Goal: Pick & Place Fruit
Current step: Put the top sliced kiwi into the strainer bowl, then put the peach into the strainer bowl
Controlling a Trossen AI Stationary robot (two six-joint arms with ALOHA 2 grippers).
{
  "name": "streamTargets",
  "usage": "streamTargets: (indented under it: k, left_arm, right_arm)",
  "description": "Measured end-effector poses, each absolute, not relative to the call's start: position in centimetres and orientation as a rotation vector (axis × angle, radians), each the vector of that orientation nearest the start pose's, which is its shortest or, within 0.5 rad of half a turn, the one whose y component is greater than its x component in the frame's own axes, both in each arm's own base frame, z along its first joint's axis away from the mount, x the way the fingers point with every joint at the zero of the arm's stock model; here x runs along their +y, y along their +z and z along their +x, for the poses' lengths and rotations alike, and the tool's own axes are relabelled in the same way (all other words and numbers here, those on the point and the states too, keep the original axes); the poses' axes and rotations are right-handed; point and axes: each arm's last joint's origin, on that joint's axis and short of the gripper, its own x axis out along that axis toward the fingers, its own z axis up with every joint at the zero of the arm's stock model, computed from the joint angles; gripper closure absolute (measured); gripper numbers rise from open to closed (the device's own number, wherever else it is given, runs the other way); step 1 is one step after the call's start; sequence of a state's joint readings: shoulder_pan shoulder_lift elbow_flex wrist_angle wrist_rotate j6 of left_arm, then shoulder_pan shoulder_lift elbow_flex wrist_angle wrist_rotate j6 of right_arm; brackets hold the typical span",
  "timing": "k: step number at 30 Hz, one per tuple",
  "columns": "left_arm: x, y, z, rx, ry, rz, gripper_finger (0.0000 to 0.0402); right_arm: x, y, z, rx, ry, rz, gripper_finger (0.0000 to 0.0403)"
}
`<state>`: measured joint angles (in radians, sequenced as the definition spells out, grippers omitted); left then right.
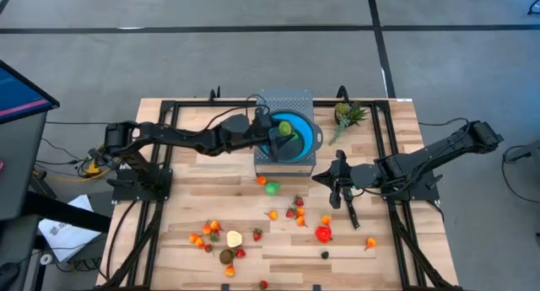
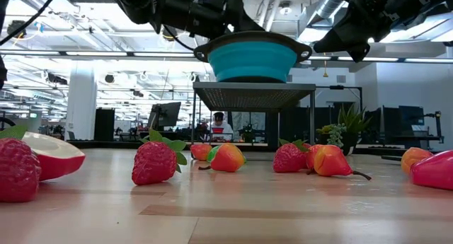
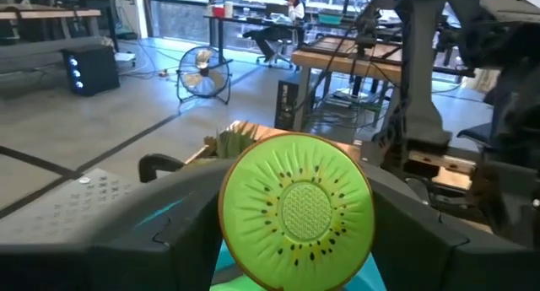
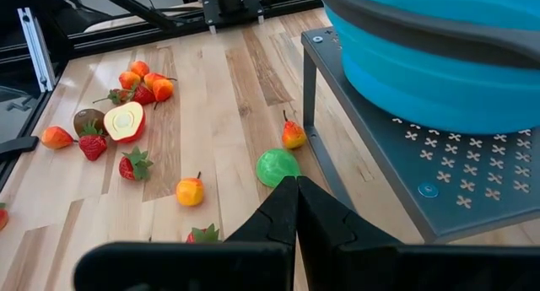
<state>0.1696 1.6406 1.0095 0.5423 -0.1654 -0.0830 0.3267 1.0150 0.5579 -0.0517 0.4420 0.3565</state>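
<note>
Spanning most of the high view, the pale wooden plank worktop (image 1: 211, 173) carries a grey perforated metal stand (image 1: 285, 160) at its far middle edge, and a round blue collapsible bowl (image 1: 305, 139) sits on that stand. The left gripper (image 1: 283, 131) hangs over the bowl, releasing a green kiwi-half toy fruit (image 3: 295, 208) from between its fingers (image 3: 160, 232), cut face toward the wrist camera. The right gripper (image 1: 350, 205) hovers near the worktop's right side, clenched tight on nothing. Small toy fruits lie scattered toward the near edge: a red pepper-like piece (image 1: 323, 234), a halved pale-fleshed fruit (image 1: 234, 238), a green round fruit (image 4: 278, 167) beside the stand's leg, and a strawberry (image 2: 156, 161).
</note>
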Motion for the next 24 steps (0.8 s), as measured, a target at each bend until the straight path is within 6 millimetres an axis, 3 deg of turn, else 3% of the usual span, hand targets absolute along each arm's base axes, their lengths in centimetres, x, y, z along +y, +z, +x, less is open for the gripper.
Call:
streamTargets:
  k: [14, 18, 24]
  left_arm:
    - [6.65, 26.2, 36.15, 0.078, 0.336, -0.082, 0.0128]
    - [6.63, 26.21, 36.15, 0.078, 0.332, -0.083, 0.0151]
    - [6.58, 26.25, 36.16, 0.075, 0.314, -0.086, 0.0217]
  right_arm:
    - [5.53, 22.77, 20.2, 0.444, -0.195, 0.159, 0.0403]
    - [5.54, 22.77, 20.2, 0.444, -0.195, 0.159, 0.0403]
    - [5.54, 22.77, 20.2, 0.444, -0.195, 0.159, 0.0403]
